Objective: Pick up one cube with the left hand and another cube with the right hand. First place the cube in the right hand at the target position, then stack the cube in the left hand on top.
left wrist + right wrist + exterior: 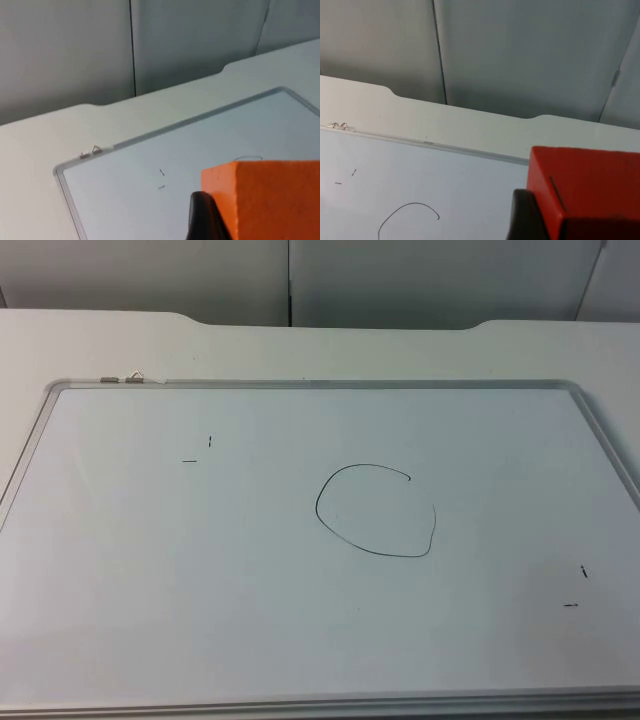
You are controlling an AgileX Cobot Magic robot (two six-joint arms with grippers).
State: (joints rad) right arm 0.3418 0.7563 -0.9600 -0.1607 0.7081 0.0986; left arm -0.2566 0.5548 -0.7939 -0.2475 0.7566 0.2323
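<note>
1. Orange cube (270, 197): plain matt block with sharp edges, held up above the whiteboard (300, 620) in the left gripper (235, 227), one black fingertip (205, 217) pressed against its side.
2. Red cube (585, 192): glossy block with a thin dark line on one face, likewise clasped by the right gripper (555, 225), a black fingertip (527, 217) against its side, raised over the board.
3. Drawn ring (377, 511): a thin, not quite closed pen loop near the middle of the board, nothing lying inside it.
4. Pen marks: short dashes toward the board's far left (198, 451) and near right (577, 588), well apart from the ring.
5. Whiteboard: flat white sheet with a pale metal frame and a small clip (125, 378) at its far left corner.
6. Table (300, 350): white top showing beyond the board's far edge, ending at the grey wall (400, 280).
</note>
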